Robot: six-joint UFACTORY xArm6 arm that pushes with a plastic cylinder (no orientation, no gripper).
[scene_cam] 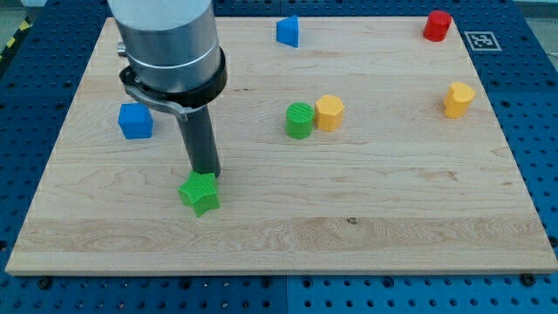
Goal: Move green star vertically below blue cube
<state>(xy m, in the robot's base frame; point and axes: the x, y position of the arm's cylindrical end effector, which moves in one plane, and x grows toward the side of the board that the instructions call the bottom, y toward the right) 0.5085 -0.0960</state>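
Note:
The green star (pixel 200 192) lies on the wooden board at the lower left. The blue cube (pixel 135 120) sits up and to the left of it, near the board's left edge. My tip (pixel 207 175) stands right at the star's upper right edge, touching or almost touching it. The star is to the right of the cube's column and lower than the cube.
A green cylinder (pixel 299 119) and a yellow hexagonal block (pixel 330 112) sit side by side in the middle. A blue triangular block (pixel 289 30) is at the top centre, a red block (pixel 437 25) at the top right, a yellow heart-like block (pixel 459 99) at the right.

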